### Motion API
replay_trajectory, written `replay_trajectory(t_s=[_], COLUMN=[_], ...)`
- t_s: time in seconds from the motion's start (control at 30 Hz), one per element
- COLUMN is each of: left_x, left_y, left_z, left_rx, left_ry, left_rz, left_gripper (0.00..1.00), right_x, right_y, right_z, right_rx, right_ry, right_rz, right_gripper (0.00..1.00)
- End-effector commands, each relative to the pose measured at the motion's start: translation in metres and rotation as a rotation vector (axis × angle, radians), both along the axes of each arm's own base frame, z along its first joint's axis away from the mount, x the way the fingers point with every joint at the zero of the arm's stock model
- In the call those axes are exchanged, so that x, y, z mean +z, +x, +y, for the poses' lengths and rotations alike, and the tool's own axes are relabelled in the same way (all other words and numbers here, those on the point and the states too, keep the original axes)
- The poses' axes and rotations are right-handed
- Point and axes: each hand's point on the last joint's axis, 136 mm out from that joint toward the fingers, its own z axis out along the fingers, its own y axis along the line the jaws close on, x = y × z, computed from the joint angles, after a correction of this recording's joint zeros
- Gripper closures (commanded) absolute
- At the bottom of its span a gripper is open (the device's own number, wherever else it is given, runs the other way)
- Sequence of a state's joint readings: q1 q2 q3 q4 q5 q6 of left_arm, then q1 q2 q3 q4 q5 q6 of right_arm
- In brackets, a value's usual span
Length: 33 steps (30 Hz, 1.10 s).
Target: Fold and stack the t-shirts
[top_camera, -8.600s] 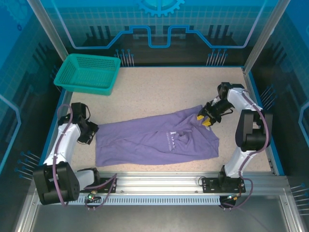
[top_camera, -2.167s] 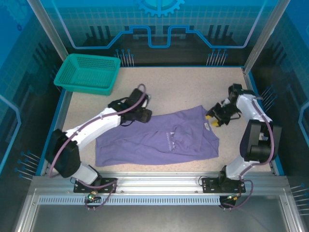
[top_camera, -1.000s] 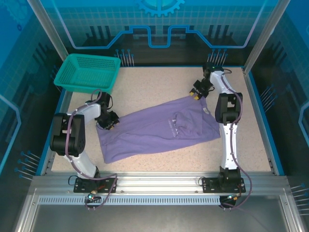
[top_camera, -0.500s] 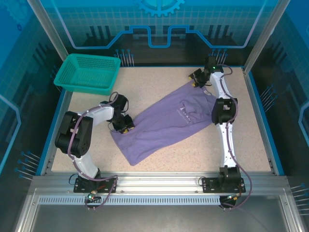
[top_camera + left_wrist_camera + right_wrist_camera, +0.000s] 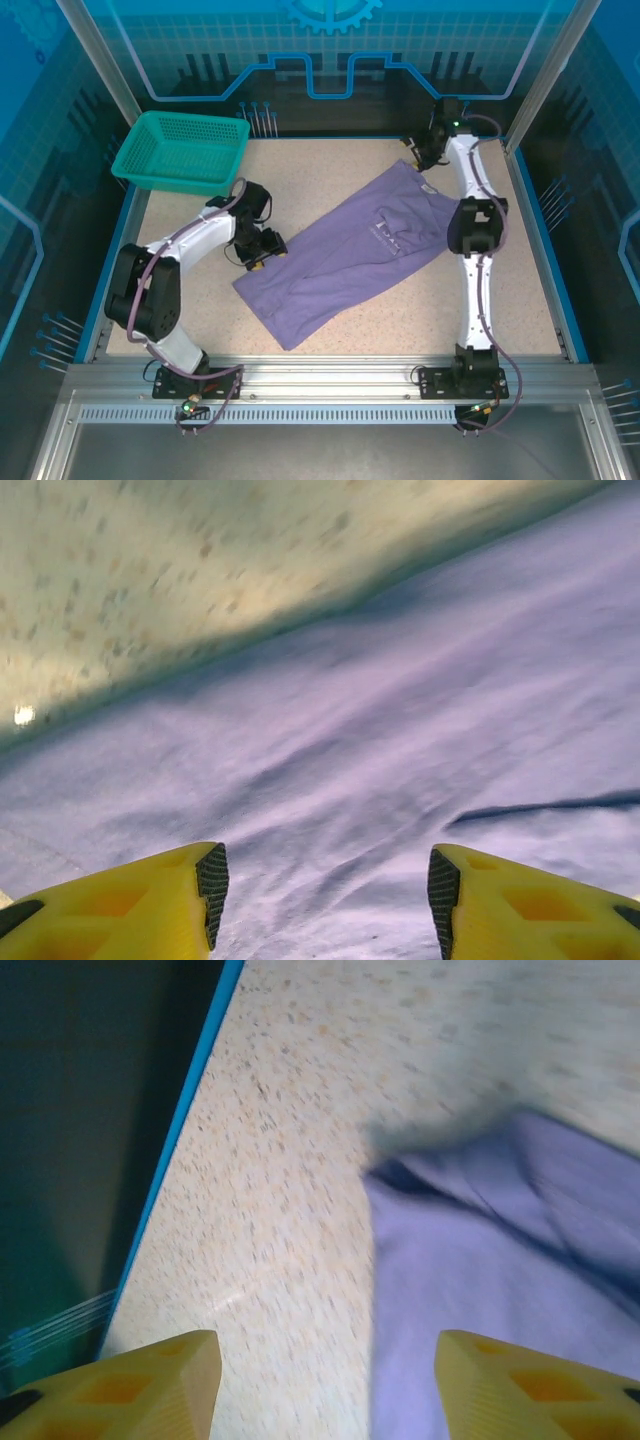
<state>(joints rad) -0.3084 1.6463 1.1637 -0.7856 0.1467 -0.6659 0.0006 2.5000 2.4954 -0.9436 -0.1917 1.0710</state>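
L arm [image 5: 195,238] bent, L fingers [image 5: 150,900] apart | R arm [image 5: 463,175] outstretched, R fingers [image 5: 130,1380] apart

Looks like a robot lab cell: aluminium rail [image 5: 330,375] along the bottom, blue circuit-print panels [image 5: 200,50] across the top, speckled tabletop [image 5: 330,170] between.

T-shirt [image 5: 345,262] diagonal on table [image 5: 330,180] between left gripper [image 5: 260,258] and right gripper [image 5: 418,162], basket [image 5: 172,178] in far-left corner

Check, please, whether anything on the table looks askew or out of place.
The lavender-purple fabric t-shirt lies askew: stretched diagonally across the speckled beige table, unfolded and wrinkled, from the far right corner toward the near left. The teal plastic mesh basket sits apart at the far left; nothing looks spilled or damaged.
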Motion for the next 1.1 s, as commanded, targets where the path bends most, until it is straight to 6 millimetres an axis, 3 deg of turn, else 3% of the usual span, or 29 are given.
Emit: replay_trajectory(t_s=[0.0, 0.1, 0.2, 0.33, 0.47, 0.6, 0.8, 1.07], left_x=[0.012, 0.002, -0.012, -0.039, -0.065, -0.076, -0.066, -0.026], left_y=[-0.01, -0.011, -0.008, -0.004, -0.02, -0.035, -0.056, -0.065], left_z=[0.003, 0.005, 0.004, 0.006, 0.008, 0.019, 0.019, 0.028], left_rx=[-0.112, -0.147, -0.165, -0.187, -0.169, -0.163, -0.156, -0.172], left_ry=[0.019, 0.026, 0.021, 0.05, 0.054, 0.112, 0.081, 0.104], left_rz=[-0.01, -0.021, 0.022, 0.056, 0.164, 0.25, 0.296, 0.22], left_gripper=[0.43, 0.44, 0.48, 0.5, 0.51, 0.52, 0.51, 0.41], right_x=[0.038, 0.024, 0.006, -0.034, -0.065, -0.091, -0.124, -0.139], right_y=[-0.094, -0.146, -0.168, -0.163, -0.153, -0.146, -0.131, -0.076], right_z=[-0.024, -0.037, -0.048, -0.038, -0.019, -0.009, 0.014, 0.074], right_rx=[-0.039, -0.108, -0.092, 0.025, 0.084, 0.114, 0.16, 0.277], right_ry=[-0.146, -0.154, -0.185, -0.152, -0.134, -0.151, -0.176, -0.206], right_rz=[0.13, 0.202, 0.26, 0.34, 0.382, 0.433, 0.481, 0.385], right_gripper=[0.37, 0.36, 0.36, 0.36, 0.36, 0.36, 0.38, 0.38])
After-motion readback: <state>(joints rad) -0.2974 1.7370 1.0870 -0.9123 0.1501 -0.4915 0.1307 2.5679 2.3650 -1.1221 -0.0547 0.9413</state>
